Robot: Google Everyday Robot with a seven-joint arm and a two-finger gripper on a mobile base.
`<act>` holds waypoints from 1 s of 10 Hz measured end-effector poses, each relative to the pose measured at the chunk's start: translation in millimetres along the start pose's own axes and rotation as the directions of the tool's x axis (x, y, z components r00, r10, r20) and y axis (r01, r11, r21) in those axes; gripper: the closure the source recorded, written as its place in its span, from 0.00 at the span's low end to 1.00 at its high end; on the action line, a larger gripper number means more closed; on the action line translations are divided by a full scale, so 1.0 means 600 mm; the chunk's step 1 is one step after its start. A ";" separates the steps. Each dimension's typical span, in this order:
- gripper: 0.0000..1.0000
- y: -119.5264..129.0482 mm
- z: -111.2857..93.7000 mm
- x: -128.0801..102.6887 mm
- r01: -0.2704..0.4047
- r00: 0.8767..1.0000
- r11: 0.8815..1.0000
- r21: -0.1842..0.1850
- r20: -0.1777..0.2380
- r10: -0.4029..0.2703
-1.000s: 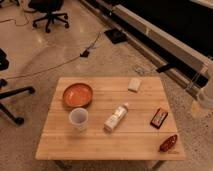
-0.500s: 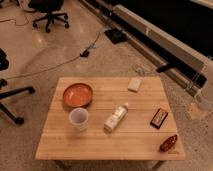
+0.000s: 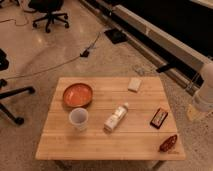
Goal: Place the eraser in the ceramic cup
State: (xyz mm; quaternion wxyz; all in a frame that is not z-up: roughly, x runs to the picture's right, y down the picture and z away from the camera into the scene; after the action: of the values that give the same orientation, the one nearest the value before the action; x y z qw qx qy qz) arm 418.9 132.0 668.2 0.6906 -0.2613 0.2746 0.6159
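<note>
small white rectangular eraser (image 3: 134, 84) @ far edge of light wooden table (image 3: 140, 145) | plain white round ceramic cup (image 3: 78, 119) front-left, well apart | gripper (image 3: 198, 111) off table's R side, open/closed: can't tell

table (image 3: 100, 144): matt wood | ceramic cup (image 3: 78, 119): smooth | claw (image 3: 198, 109), right of table: plastic

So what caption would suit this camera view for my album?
Eraser at the far edge of the table, white cup near an orange bowl, gripper beside it.
</note>
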 end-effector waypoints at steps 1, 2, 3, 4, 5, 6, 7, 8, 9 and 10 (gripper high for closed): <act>0.60 0.002 0.002 0.001 0.004 1.000 1.000 0.002 -0.004 -0.004; 0.60 0.003 0.005 0.000 0.007 1.000 1.000 0.004 -0.007 -0.007; 0.60 0.006 0.006 -0.002 0.014 1.000 1.000 0.007 -0.011 -0.014; 0.60 0.012 0.007 -0.004 0.022 1.000 1.000 0.007 -0.014 -0.022; 0.60 0.013 0.009 -0.004 0.026 0.999 1.000 0.009 -0.018 -0.026; 0.60 0.016 0.012 -0.002 0.030 0.999 0.999 0.010 -0.022 -0.030; 0.60 0.017 0.014 0.000 0.035 0.999 0.999 0.012 -0.025 -0.034; 0.60 0.019 0.017 0.000 0.040 0.999 0.999 0.014 -0.029 -0.039; 0.60 0.022 0.018 -0.003 0.045 0.999 0.999 0.016 -0.031 -0.045; 0.60 0.027 0.020 -0.005 0.053 0.998 0.998 0.016 -0.034 -0.052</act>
State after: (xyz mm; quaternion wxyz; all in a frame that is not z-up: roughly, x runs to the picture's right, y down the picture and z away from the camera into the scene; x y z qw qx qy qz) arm 403.5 139.8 678.5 0.7040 -0.2727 0.2845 0.5908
